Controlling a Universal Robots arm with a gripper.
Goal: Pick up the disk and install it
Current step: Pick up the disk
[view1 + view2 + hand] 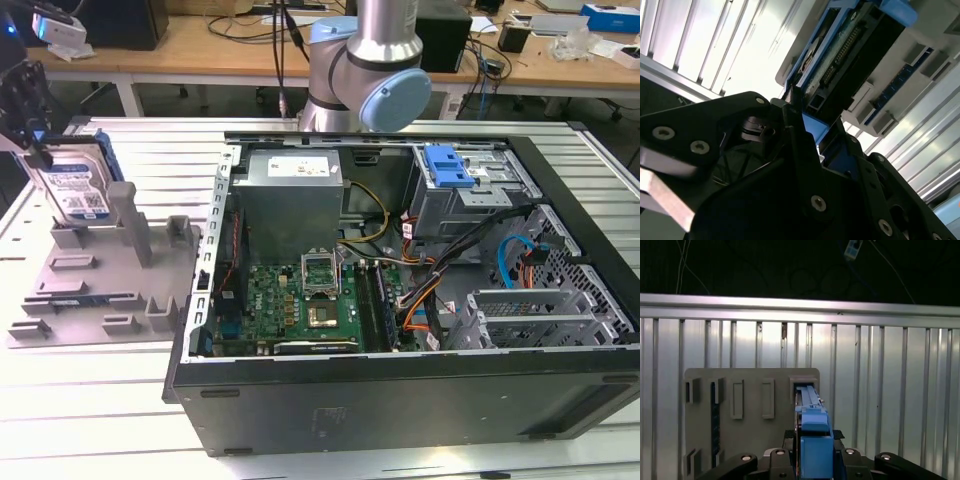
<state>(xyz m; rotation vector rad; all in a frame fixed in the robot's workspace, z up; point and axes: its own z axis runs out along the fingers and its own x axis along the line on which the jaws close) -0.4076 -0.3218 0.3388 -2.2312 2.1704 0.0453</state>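
The open computer case (400, 385) does not hold the disk (75, 185) yet, so the installing is not done. The disk stands upright at a slot of the grey holder (90, 290), at the exterior view's left. In the first wrist view the gripper (814, 457) is opening its jaws around the disk's blue frame.

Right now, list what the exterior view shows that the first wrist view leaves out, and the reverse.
Exterior view adds: the open black computer case, its green motherboard, the silver robot arm, and the white-and-blue label on the disk, a flat silver metal drive in a blue plastic carrier. First wrist view adds: the disk edge-on, with the jaws of the black gripper at both carrier sides. Both share: the disk standing upright in the grey plastic fixture on the ribbed aluminium table.
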